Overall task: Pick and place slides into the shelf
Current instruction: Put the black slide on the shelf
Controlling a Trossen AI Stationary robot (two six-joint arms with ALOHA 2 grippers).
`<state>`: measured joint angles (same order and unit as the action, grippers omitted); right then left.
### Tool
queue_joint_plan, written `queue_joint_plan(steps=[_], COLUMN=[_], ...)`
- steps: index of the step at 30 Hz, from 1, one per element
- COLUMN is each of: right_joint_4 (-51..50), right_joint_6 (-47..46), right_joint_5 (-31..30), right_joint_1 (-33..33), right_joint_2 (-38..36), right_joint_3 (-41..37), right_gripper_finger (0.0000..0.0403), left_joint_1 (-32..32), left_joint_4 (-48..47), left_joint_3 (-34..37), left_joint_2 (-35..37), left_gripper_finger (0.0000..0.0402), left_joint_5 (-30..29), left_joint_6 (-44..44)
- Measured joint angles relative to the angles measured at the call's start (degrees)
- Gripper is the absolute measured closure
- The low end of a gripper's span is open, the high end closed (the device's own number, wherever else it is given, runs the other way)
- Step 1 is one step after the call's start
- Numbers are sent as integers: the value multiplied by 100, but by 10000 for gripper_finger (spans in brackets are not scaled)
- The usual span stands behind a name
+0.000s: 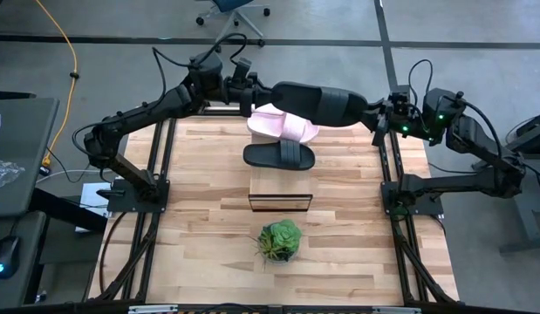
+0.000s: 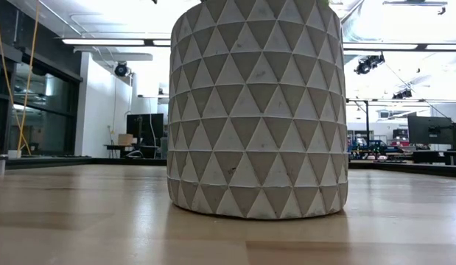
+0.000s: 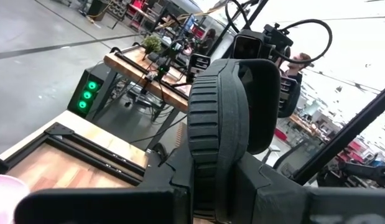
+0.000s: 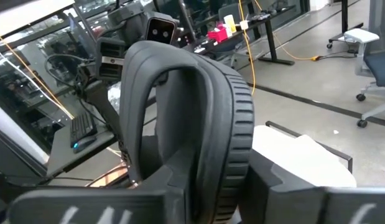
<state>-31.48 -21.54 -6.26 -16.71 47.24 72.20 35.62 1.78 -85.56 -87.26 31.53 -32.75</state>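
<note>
Both grippers, left (image 1: 245,90) and right (image 1: 380,115), pinch one black rubber slide sandal (image 1: 320,102) near the picture's top middle, above the long light-wood shelf (image 1: 280,187); uneven pulling could drop it.

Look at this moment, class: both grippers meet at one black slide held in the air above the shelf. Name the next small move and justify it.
Probably the left gripper should let go. Both grippers grasp the lifted black slide, one at each end, and the right gripper looks closed on it, like a handover. The shelf already carries a pink slide and another black slide.
</note>
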Motion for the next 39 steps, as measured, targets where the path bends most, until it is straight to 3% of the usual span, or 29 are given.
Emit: queue_joint_plan(steps=[5,9,15,21,30,34,39], right_joint_4=[0,-2,-497,-1477,-1690,-659,1410], right_joint_6=[52,103,-141,-863,-1857,-2361,-3261], right_joint_5=[2,-21,-264,-292,-24,410,1003], right_joint_1=[0,-1,-2,-2,-2,0,2], right_joint_2=[0,-8,-203,-687,-1059,-1334,-1580], right_joint_3=[0,0,-2,-2,-285,-1412,-2881], right_gripper_finger=[355,386,389,389,389,391,392], left_joint_1=[0,0,3,7,0,4,4], left_joint_4=[-5,-40,-74,-68,-68,-71,-475], left_joint_3=[0,0,0,0,0,0,2], left_joint_2=[0,0,0,-2,-2,25,249], left_gripper_finger=[355,308,230,198,235,268,304], left_joint_5=[216,313,412,411,873,1004,1286], left_joint_6=[216,511,1044,2065,3650,3748,3868])
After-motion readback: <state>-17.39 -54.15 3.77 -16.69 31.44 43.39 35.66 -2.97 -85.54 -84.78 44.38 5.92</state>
